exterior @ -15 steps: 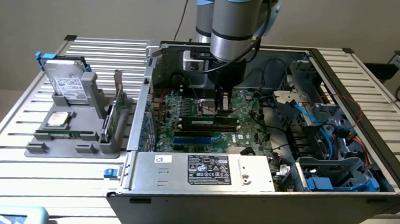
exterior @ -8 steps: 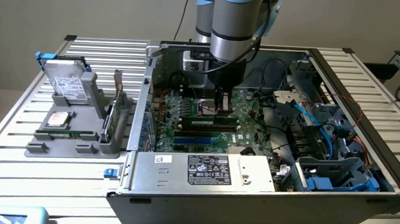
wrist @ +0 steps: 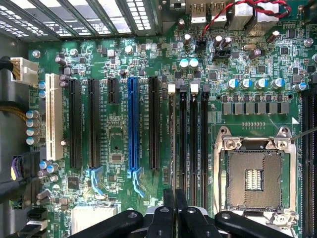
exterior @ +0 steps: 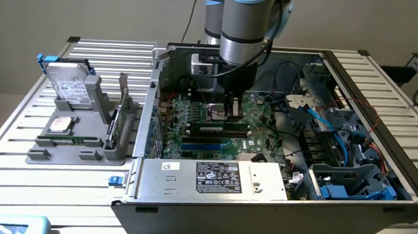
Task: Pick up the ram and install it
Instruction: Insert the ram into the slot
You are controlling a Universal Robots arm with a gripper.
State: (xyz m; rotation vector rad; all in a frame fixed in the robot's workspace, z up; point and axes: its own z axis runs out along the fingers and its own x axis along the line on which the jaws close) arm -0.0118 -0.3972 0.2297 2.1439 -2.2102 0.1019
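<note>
Green and thin, the ram (exterior: 77,140) appears to lie flat in the grey holder (exterior: 50,154) on the exterior view's left. It is outside the open computer case (exterior: 261,216) and well apart from the gripper (wrist: 174,194), which hangs over the motherboard's black memory slots (wrist: 188,144) with its fingers pressed together on nothing. One slot already holds another module, but I judge the pick-up not yet begun. Fetching the stick calls for parted fingers, a square approach and a light grip on its thin board.

Fingers (wrist: 169,203) partly cut off
</note>
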